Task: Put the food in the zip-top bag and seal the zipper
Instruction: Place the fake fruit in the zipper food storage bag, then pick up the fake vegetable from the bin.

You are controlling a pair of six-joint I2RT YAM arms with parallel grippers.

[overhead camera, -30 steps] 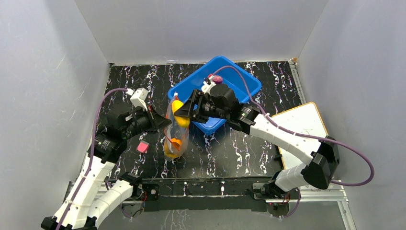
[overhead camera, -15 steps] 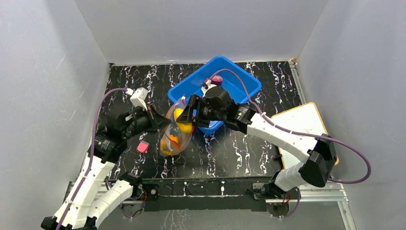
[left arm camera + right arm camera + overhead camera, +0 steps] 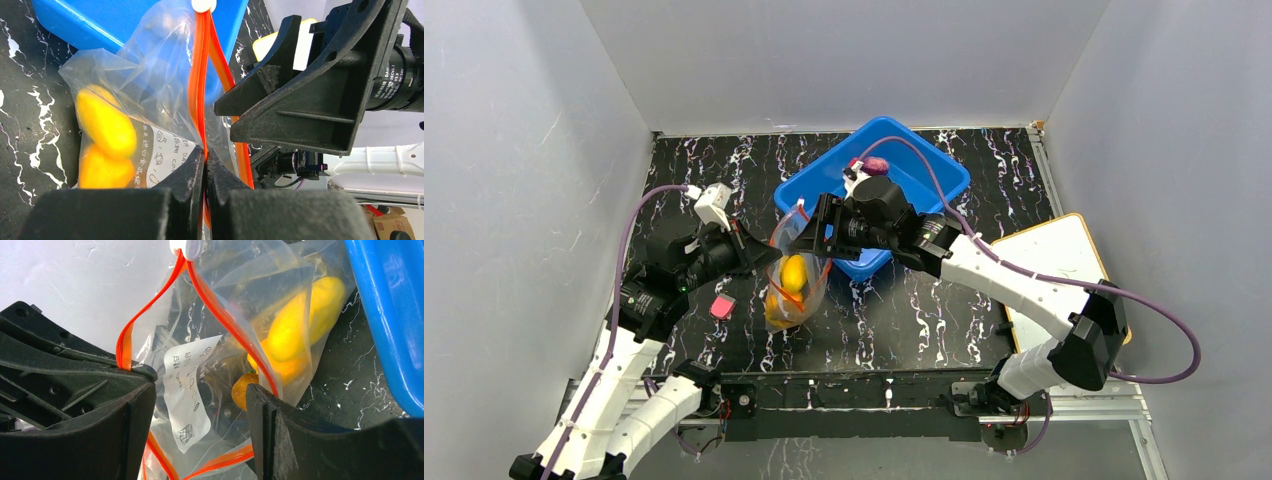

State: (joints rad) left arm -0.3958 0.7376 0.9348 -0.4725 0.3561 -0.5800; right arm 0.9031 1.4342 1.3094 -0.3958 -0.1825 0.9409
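Pale grey walls [image 3: 544, 150] are closing in a black table [image 3: 924, 320] veined with white, which is filling the middle of the top view. Toward the upper centre a blue bin [image 3: 929, 170] is sitting at an angle, with a purple piece [image 3: 876, 165] lying inside it just beside the right arm's wrist. A white board [image 3: 1054, 265] with a tan edge is lying at the right edge, and a small pink block [image 3: 721, 306] is resting at left centre. Between the two arms the zip-top bag [image 3: 796, 285] is hanging; whether its lower end is touching the table is hard to tell. The left gripper [image 3: 205, 150] is pinching the red-orange zipper [image 3: 200, 75], jaws pressed together, while the right gripper [image 3: 197, 395] is standing with its jaws spread apart at the bag's open mouth. Inside the bag a yellow oval fruit [image 3: 300, 320] is lying above an orange piece [image 3: 776, 306], with an orange-brown lump [image 3: 241, 387] beside them. The right arm is covering part of the bin, and crinkled plastic is blurring whatever else is lying in the bag.
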